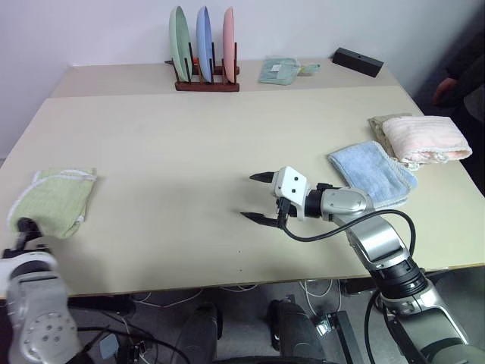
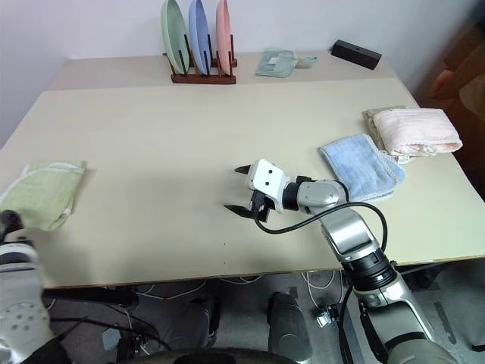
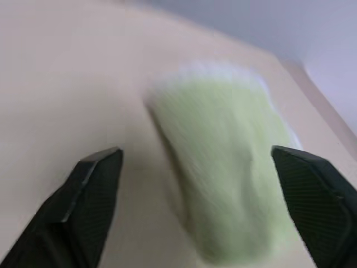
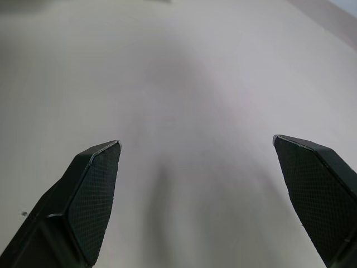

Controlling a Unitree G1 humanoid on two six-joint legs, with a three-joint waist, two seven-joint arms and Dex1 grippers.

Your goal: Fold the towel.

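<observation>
The towel [image 1: 57, 199], light green with white trim, lies folded in a small bundle at the left edge of the table [image 1: 189, 136]. My left gripper [image 3: 198, 156] is just in front of it at the table's near left corner. It stands open, and the towel [image 3: 223, 184] lies on the table ahead of the fingertips, not gripped. My right gripper [image 1: 251, 197] hovers low over the bare middle of the table, pointing left. It is open, with nothing between its fingers [image 4: 95, 184].
A folded light blue towel [image 1: 371, 173] and a folded pale pink towel [image 1: 423, 139] lie at the right. At the back stand a rack of three plates [image 1: 204, 45], a small green cloth [image 1: 282, 70] and a black box [image 1: 357, 61]. A person [image 1: 455, 83] is at the far right.
</observation>
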